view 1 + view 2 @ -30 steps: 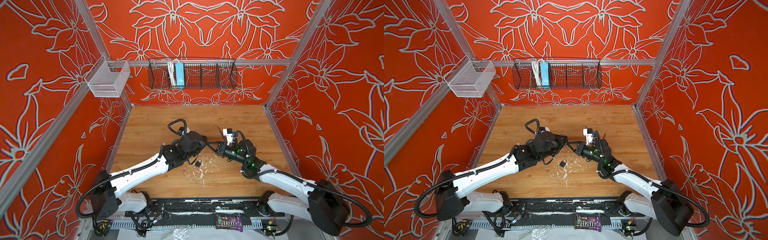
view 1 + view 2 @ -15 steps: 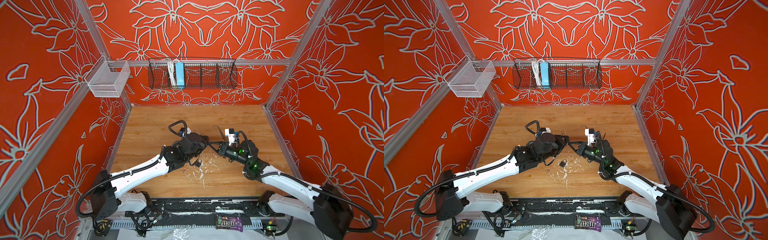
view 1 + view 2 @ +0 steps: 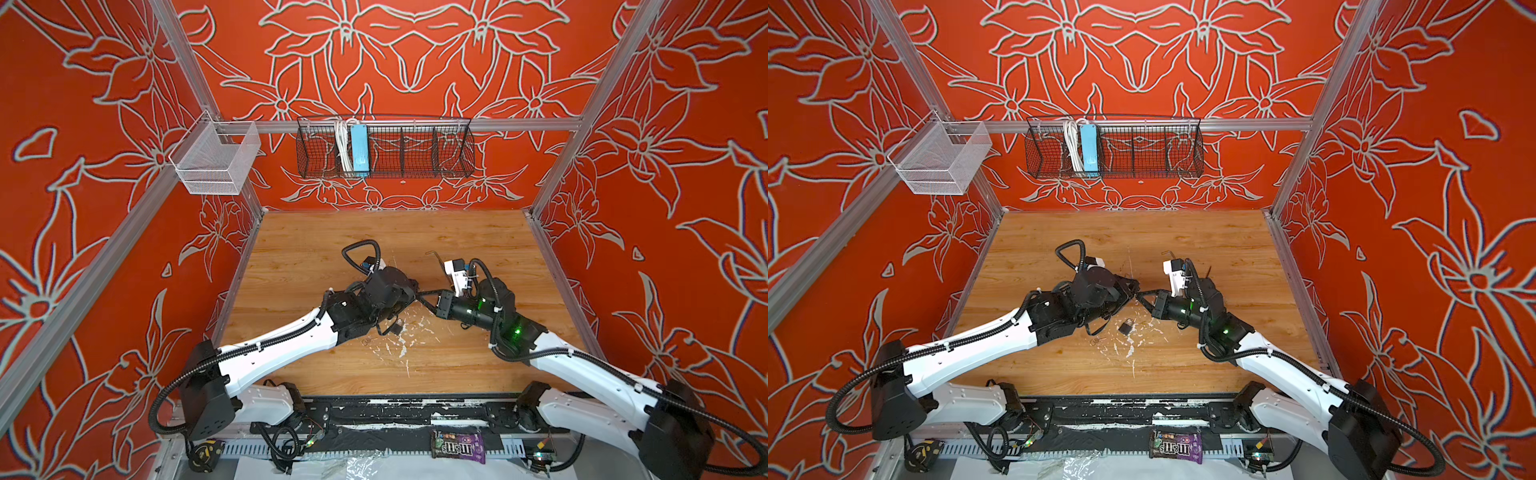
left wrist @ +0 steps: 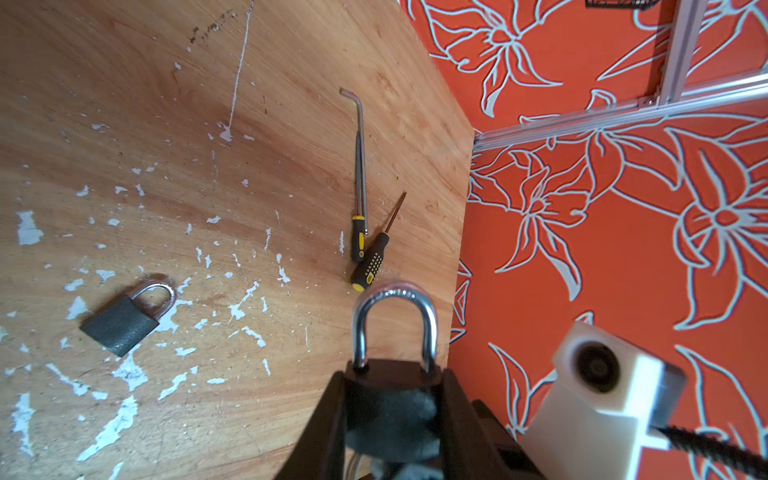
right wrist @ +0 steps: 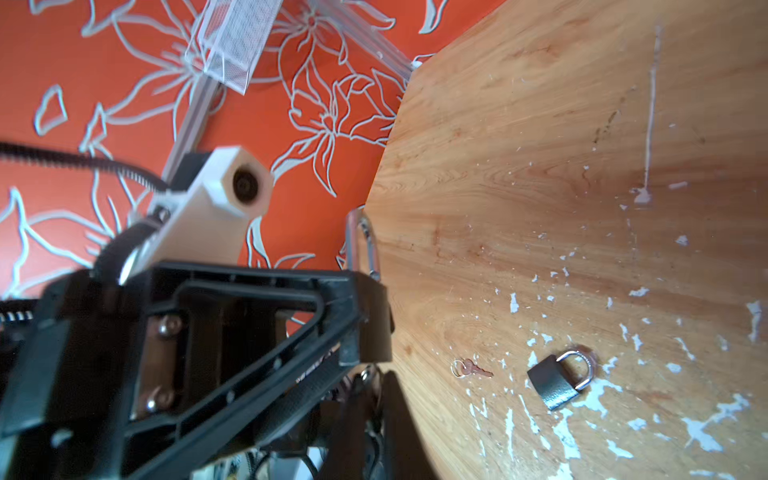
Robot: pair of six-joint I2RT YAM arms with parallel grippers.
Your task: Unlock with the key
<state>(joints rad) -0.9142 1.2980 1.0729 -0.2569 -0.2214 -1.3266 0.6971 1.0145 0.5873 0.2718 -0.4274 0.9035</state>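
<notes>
The jaws of the left gripper (image 4: 392,409) are clamping the body of a padlock (image 4: 390,372), with its shackle pointing away from the wrist. The jaws of the right gripper (image 5: 372,399) are sitting just beside the left jaws, at the padlock's far end. Whether they are gripping anything cannot be told, though something metallic is glinting at their tips. A small ringed key (image 5: 473,368) is lying on the wooden table (image 5: 540,124), well apart from both pairs of jaws and near a second padlock (image 5: 557,382). Two risks are looming: a key slipping out of loose right jaws, and the held padlock twisting between the left jaws under turning force.
</notes>
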